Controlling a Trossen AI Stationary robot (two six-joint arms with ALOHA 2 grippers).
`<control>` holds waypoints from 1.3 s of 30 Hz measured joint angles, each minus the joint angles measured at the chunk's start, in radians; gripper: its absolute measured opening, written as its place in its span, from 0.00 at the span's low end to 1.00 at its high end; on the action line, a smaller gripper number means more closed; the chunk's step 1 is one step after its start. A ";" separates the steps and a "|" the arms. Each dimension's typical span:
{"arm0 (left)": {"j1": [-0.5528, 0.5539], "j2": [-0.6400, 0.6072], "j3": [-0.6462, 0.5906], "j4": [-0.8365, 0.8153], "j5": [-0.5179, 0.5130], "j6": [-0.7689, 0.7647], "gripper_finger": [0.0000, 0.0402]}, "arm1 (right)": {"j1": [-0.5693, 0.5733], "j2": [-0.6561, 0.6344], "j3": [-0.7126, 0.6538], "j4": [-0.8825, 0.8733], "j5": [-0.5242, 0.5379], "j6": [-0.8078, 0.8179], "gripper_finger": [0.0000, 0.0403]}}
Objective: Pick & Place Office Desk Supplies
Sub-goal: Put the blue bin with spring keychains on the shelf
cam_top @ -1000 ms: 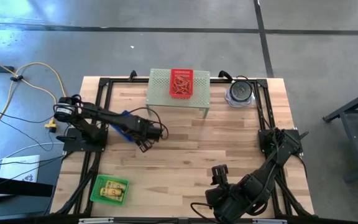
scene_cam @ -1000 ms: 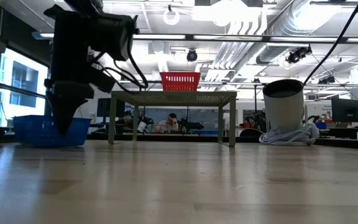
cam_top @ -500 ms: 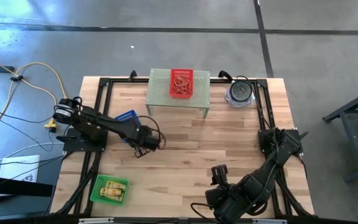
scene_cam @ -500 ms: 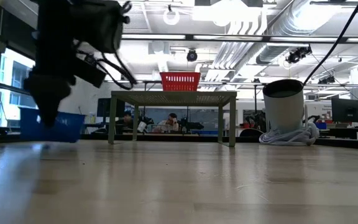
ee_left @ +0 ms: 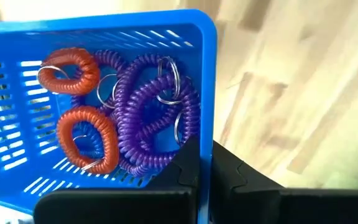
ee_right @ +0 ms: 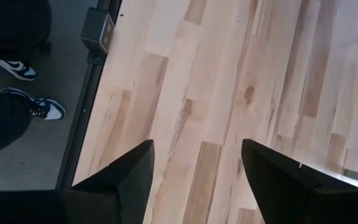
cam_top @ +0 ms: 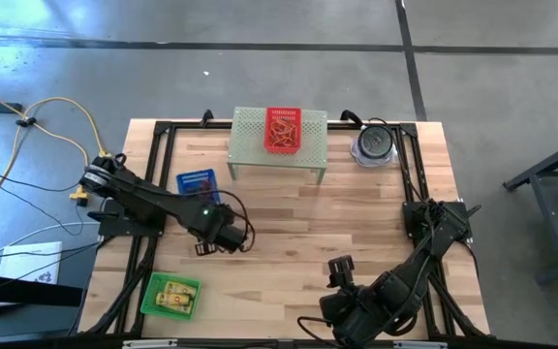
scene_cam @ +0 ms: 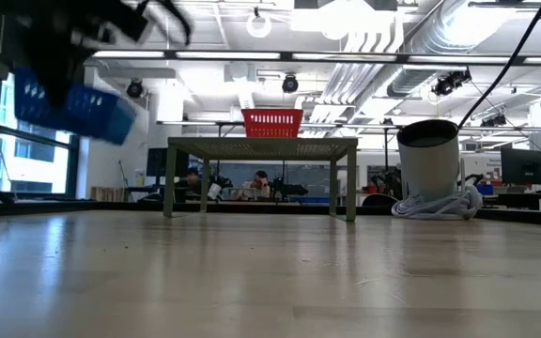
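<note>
Comparing the high view with a second ago, the blue basket (cam_top: 195,181) is now mostly showing beside the left arm, above the bench (cam_top: 356,223), where before the arm was covering most of it; the left claw (cam_top: 204,247) is sitting farther toward the near edge. The red basket (cam_top: 282,129) is resting on the pale green stand (cam_top: 250,145), the green basket (cam_top: 170,295) is lying near the front left corner with yellow blocks (cam_top: 175,297) in it, and the right claw (cam_top: 340,267) is waiting high by the front edge.

Turning to the low view, the blue basket (scene_cam: 75,105) is hanging tilted, clear of the bench, whereas a second ago it was standing on the wood. I am reading that as the pick being done and the carry beginning.

Looking through the left wrist view, the left claw (ee_left: 196,171) is clamped together on the basket's thin wall (ee_left: 205,93), and the purple coils (ee_left: 151,118) and orange coils (ee_left: 82,137) are riding inside.

Looking through the right wrist view, the right claw (ee_right: 194,163) is standing apart, holding nothing, over bare wood.
</note>
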 joint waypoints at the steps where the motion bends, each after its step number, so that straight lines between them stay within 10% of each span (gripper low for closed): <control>1: 0.000 0.000 0.032 -0.006 0.000 0.037 0.00 | 0.000 0.000 0.000 0.000 0.000 0.000 0.57; 16: 0.275 -0.003 0.276 0.000 -0.118 0.653 0.00 | -0.008 0.000 0.000 0.022 0.027 0.000 0.57; 27: 0.587 -0.003 0.276 0.179 -0.041 0.925 0.00 | -0.043 0.000 0.000 0.024 0.027 -0.023 0.57; 39: 0.669 0.017 0.276 0.306 0.021 1.081 0.00 | -0.069 0.000 0.000 0.052 0.016 -0.026 0.57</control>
